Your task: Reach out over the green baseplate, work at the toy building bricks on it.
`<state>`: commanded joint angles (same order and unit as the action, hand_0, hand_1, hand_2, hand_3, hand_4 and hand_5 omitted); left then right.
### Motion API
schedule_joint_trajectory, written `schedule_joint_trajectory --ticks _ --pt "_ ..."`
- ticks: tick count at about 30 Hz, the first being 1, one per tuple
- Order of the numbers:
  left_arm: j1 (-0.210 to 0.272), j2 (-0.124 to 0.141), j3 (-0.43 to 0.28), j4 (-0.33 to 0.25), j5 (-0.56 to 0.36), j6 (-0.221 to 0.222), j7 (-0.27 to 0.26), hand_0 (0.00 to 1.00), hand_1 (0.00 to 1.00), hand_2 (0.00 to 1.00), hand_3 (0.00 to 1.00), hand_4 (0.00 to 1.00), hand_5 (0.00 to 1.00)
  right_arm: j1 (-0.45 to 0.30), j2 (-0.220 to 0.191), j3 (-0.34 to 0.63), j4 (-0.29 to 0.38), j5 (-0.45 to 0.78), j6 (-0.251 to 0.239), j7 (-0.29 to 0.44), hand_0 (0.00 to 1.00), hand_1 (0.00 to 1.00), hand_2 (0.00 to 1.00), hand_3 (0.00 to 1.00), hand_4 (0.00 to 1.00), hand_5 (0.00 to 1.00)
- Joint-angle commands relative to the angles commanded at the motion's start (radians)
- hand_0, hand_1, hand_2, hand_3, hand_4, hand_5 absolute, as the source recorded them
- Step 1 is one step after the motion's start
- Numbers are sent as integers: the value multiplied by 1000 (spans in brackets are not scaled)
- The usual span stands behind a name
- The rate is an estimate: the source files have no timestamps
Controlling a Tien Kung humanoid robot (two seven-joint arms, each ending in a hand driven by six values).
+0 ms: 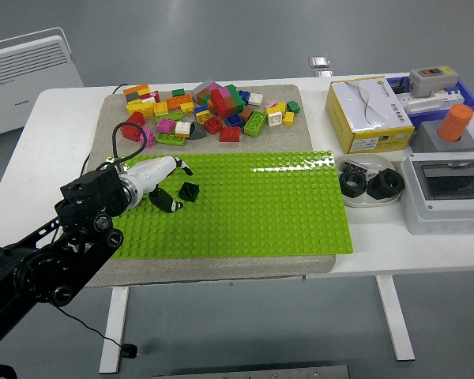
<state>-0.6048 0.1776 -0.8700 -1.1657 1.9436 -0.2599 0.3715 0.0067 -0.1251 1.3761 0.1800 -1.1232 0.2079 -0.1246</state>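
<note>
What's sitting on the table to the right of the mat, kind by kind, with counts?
Yellow and white cardboard box: 1
White dish holding black nuts: 1 dish, 2 nuts
Grey electrical enclosure: 1
Orange cylinder on grey block: 1
Blue bin: 1
Total: 7

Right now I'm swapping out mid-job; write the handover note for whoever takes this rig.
Left hand: over the left end of the green baseplate, fingers loosely curled, holding nothing.
Right hand: out of view.
Bricks: one black one on the baseplate by the left hand, the rest loose in a pile on the grey mat beyond the baseplate's far edge.
Done: reach over the plate only; one black brick stands on it.
Left: all the brick work.
</note>
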Motion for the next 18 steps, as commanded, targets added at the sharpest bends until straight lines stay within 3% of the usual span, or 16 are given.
schedule_joint_trajectory --ticks 6,18 --pt "19 19 5 -26 11 -5 3 998 998 998 789 767 2 0 -1 4 0 1 -2 0 695 688 821 858 844 998" --pt "49 20 -10 -69 23 -13 15 998 998 998 779 800 2 -4 -2 0 0 3 -5 0 695 687 821 859 845 998"
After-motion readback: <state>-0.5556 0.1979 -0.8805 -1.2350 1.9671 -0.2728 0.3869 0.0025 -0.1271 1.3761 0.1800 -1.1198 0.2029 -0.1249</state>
